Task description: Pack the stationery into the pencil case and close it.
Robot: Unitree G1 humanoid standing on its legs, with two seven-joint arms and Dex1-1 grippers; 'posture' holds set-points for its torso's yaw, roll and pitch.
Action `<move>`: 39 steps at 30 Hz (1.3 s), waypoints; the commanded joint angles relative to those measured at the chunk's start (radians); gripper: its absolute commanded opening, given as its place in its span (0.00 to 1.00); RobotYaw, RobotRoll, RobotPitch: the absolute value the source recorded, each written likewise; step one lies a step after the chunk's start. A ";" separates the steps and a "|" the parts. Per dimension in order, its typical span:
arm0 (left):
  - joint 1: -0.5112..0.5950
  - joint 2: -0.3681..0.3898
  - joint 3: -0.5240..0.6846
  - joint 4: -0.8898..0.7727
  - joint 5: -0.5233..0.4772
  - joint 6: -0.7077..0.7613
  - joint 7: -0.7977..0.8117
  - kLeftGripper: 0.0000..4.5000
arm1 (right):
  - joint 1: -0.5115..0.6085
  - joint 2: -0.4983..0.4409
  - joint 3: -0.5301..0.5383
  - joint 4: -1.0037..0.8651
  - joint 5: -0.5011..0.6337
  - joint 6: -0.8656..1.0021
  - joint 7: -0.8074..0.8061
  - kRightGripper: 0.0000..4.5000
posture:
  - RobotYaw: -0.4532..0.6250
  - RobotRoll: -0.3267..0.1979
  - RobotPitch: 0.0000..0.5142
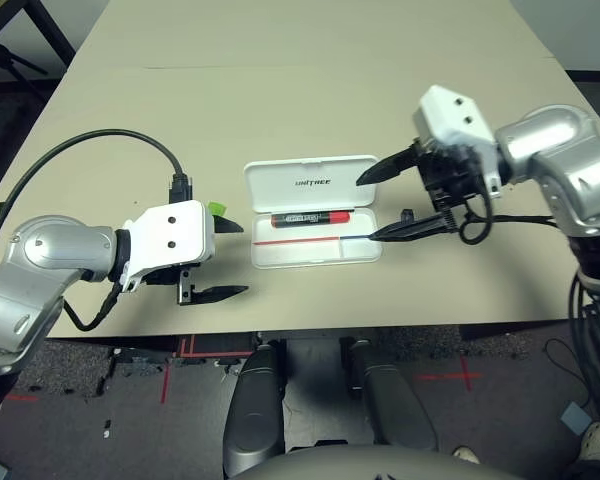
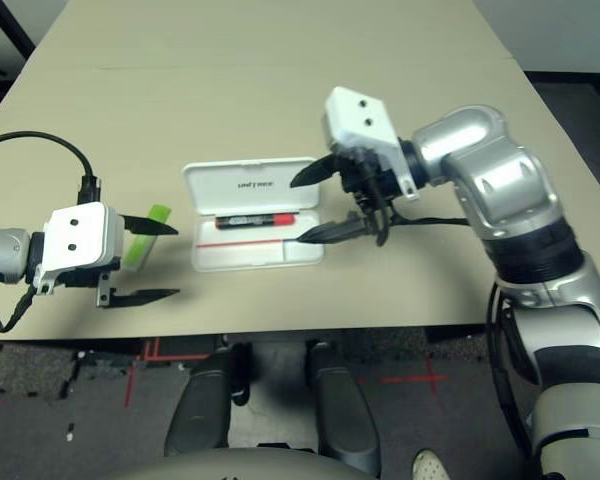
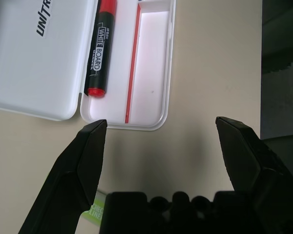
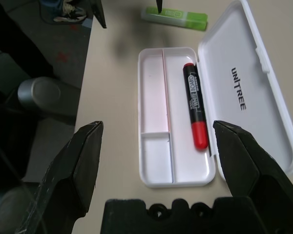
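From my head camera, the white pencil case (image 1: 314, 213) lies open on the tan counter (image 1: 310, 90) with the red-and-black marker (image 1: 310, 218) inside, between my empty, wide-open left gripper (image 1: 230, 260) and right gripper (image 1: 375, 205). My left wrist camera looks past spread fingers (image 3: 88, 151) at the case's end. My right wrist camera also shows the green highlighter (image 4: 174, 17) on the counter beyond the case.

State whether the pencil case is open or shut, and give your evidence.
Open. The pencil case lies with its lid folded back flat on the table, and the red-and-black marker shows lying inside the tray.
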 commanded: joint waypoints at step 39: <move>-0.267 -0.320 -0.007 0.131 0.002 0.964 0.651 1.00 | 0.251 -0.087 -0.138 -0.185 0.169 0.050 -0.188 0.99 | 0.41 0.62 0.45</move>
